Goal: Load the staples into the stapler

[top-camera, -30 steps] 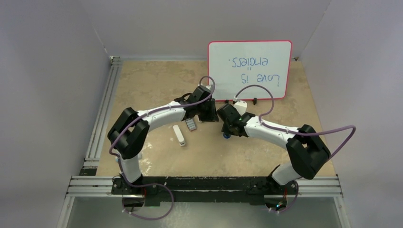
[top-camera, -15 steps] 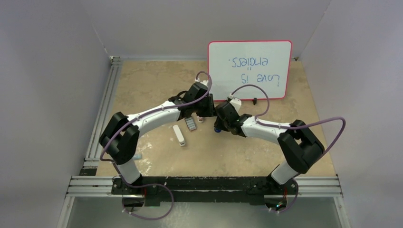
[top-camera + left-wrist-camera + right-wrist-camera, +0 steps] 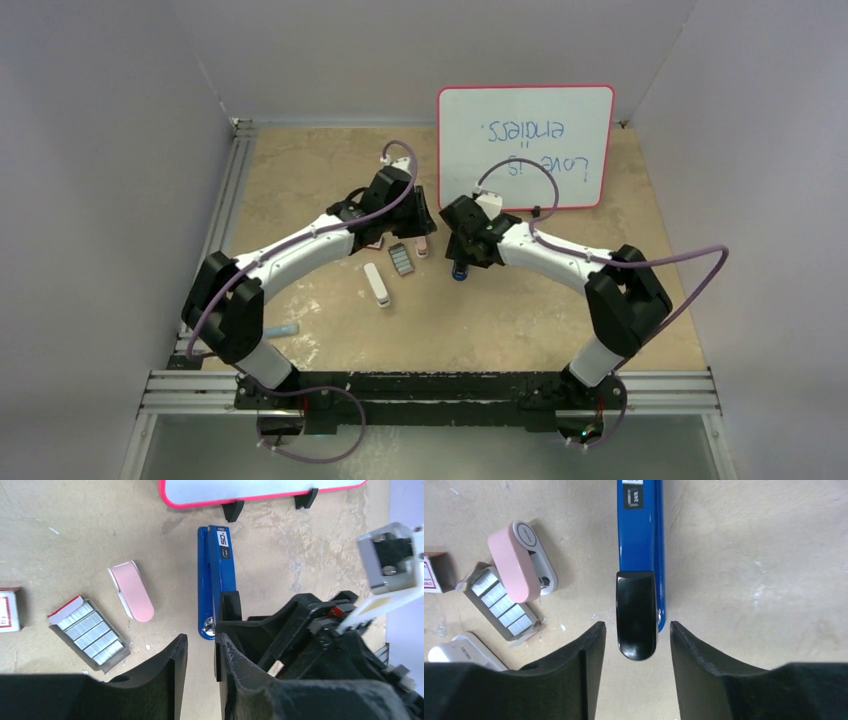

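The stapler (image 3: 639, 530), blue on top with a black end, lies flat on the table. My right gripper (image 3: 634, 630) is open, and the stapler's black end sits between its fingertips with a gap on each side. From above, only the stapler's tip (image 3: 459, 272) shows under the right gripper (image 3: 462, 255). The staples (image 3: 89, 632) are grey strips in an opened tray left of the stapler. They also show in the top view as staples (image 3: 401, 259). My left gripper (image 3: 200, 647) hovers open with a narrow gap and nothing between its fingers, just left of the stapler (image 3: 216, 580).
A pink piece (image 3: 131, 591) lies between the staples and the stapler. A red-and-white box (image 3: 9, 610) sits further left. A white oblong bar (image 3: 377, 284) lies nearer the bases. A whiteboard (image 3: 525, 145) on black feet stands at the back.
The right arm has reached further toward the whiteboard. The right gripper's jaws have spread apart around the stapler's end. The left gripper has moved back and left.
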You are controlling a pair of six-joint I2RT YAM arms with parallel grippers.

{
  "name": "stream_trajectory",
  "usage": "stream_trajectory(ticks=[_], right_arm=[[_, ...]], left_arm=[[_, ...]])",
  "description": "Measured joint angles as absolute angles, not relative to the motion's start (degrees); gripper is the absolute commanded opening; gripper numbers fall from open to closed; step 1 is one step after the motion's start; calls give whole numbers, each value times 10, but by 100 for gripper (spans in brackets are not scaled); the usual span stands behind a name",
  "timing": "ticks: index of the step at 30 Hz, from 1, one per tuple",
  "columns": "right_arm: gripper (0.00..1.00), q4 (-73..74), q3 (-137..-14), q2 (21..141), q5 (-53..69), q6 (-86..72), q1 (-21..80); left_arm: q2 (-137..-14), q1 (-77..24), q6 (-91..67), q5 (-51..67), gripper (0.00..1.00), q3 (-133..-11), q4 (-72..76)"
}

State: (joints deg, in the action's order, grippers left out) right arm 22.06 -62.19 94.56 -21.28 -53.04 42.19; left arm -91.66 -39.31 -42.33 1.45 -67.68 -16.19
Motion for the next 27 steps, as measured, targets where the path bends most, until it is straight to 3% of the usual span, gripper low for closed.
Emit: stream_trajectory(ticks=[4, 15, 19, 27], right_arm=[[65, 287, -663, 922, -245, -523, 423], [70, 290, -675, 757, -323, -449, 415], [98, 260, -678, 655, -351, -394, 415], [99, 173, -728, 475, -425, -272, 415]], left_arm=[[-892, -390, -423, -3, 31, -677, -173], [-783, -390, -406, -42, 49, -675, -241], [-684, -390, -362, -57, 59, -688, -297], [-528, -390, -277, -110, 67, -793, -392]])
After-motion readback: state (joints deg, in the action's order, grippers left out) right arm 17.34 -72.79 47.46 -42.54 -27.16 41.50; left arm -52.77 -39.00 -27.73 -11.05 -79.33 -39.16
